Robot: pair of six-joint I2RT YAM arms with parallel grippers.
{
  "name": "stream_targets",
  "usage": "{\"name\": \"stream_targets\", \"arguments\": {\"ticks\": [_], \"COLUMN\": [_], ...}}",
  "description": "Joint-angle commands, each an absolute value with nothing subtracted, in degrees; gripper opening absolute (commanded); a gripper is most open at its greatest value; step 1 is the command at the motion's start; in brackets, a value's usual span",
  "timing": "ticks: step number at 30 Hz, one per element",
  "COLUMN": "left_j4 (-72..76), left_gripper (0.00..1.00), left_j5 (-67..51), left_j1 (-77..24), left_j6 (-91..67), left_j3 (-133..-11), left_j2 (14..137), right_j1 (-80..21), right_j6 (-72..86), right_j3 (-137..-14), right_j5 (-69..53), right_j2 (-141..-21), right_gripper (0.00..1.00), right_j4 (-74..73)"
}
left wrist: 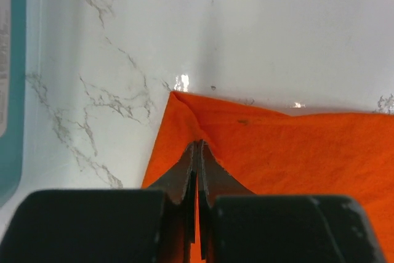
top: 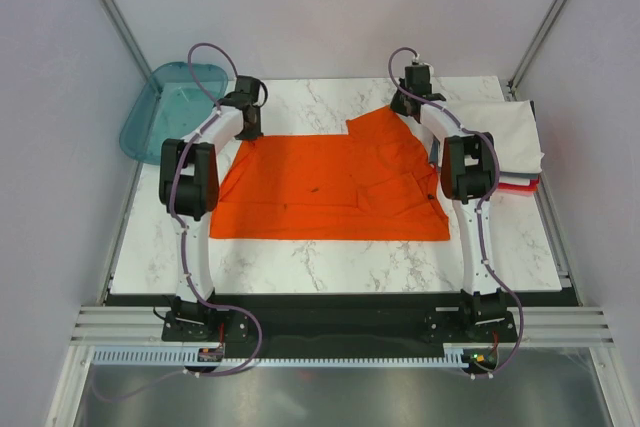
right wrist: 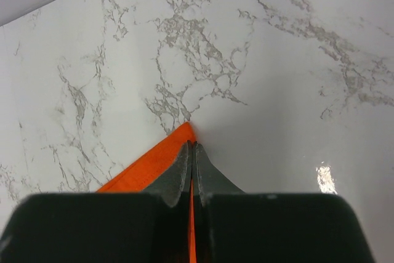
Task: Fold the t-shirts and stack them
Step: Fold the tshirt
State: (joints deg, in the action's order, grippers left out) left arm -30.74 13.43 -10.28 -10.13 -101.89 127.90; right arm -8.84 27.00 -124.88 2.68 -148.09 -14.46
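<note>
Orange t-shirt (top: pixel 330 187) lies spread flat in the middle of the marble table (top: pixel 330 262), between my two arms. Its near edge is straight. Its far edge steps up on the right into a flap that reaches toward my right claw.

My left claw (left wrist: pixel 198 146) is down at the shirt's far-left corner, jaws together and pinching orange cloth. The cloth puckers into a small ridge right at the tips. The corner point sits just beyond the tips, on bare marble.

My right claw (right wrist: pixel 190 147) is at the far-right flap, jaws together and clamped on the very tip of an orange corner. Only a narrow strip of cloth shows, running to the left of the fingers, with marble all round.

Teal tray (top: pixel 165 107) sits off the table's far-left corner, apart from the orange shirt.

On the right edge of the table is a folded pile, white shirt (top: pixel 505 132) on top and a red shirt (top: pixel 515 185) edge showing under it. The pile is just beside my right arm and touching the orange one.
</note>
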Motion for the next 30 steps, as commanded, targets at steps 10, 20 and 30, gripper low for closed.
{"name": "stream_targets", "arguments": {"ticks": [10, 20, 30], "left_j4": [-30.4, -25.1, -19.2], "left_gripper": [0.02, 0.02, 0.02], "left_j5": [17.4, 16.6, 12.2], "left_j1": [-6.9, -6.9, -5.7], "left_j6": [4.7, 11.1, 11.5], "left_j3": [-108.6, -107.1, -98.5], "left_j2": [129.0, 129.6, 124.7], "right_j1": [-7.6, -7.2, -7.1], "right_j6": [28.6, 28.4, 28.5], "right_j3": [-123.2, -122.4, -118.2], "right_j5": [0.3, 0.1, -2.4], "right_j2": [-146.6, -145.5, -140.2], "right_gripper": [0.0, 0.0, 0.0], "right_j4": [-15.0, -15.0, -14.3]}}
